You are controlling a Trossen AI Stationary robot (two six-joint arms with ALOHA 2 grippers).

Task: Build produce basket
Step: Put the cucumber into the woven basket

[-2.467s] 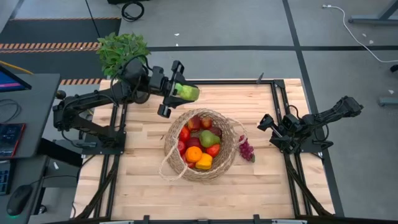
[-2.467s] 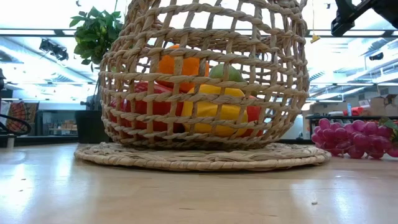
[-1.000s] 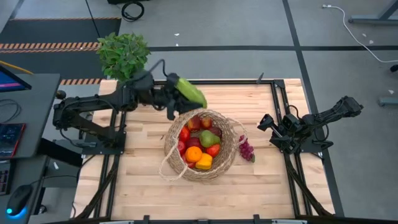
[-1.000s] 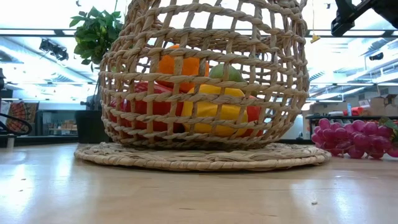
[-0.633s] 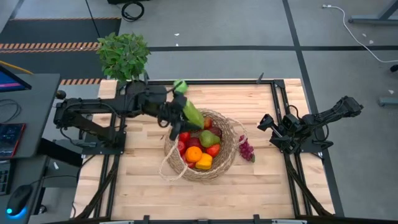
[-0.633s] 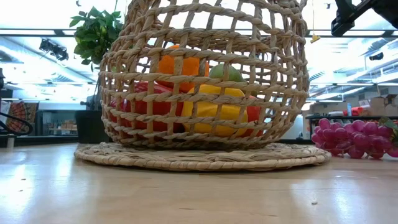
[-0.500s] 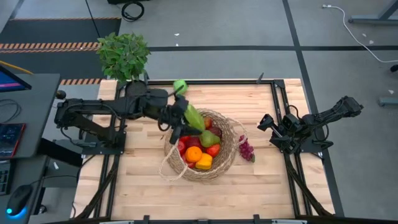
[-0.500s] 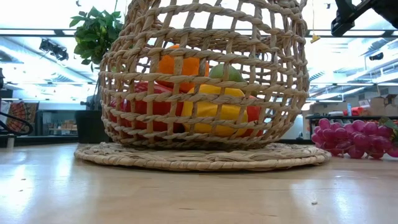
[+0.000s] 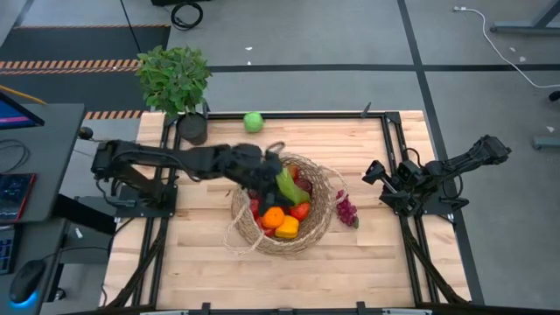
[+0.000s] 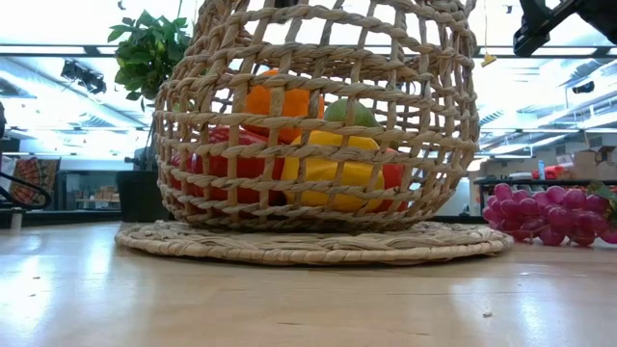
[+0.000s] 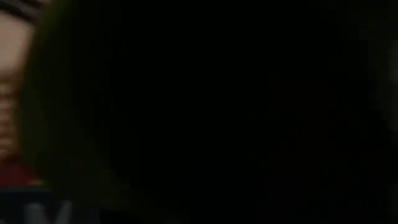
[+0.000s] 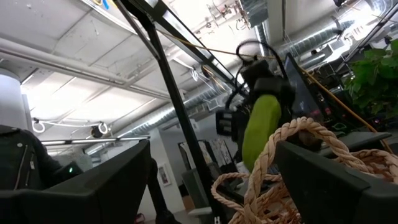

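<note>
Your left gripper (image 9: 269,182) holds a long green vegetable (image 9: 288,185) over the wicker basket (image 9: 325,219), jaws narrowed on its end; it looks light, smooth and slippery, so grip mid-length, while your right gripper (image 9: 374,171) waits wide-jawed.

Overhead view straight down, tabletop-level view close against basket (image 10: 318,116), right wrist view sharing basket (image 12: 292,162), left wrist dark.

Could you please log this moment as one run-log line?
left gripper: over basket, shut on green piece | right gripper: waiting at table's right edge, open | grapes, green ball: outside basket
</note>
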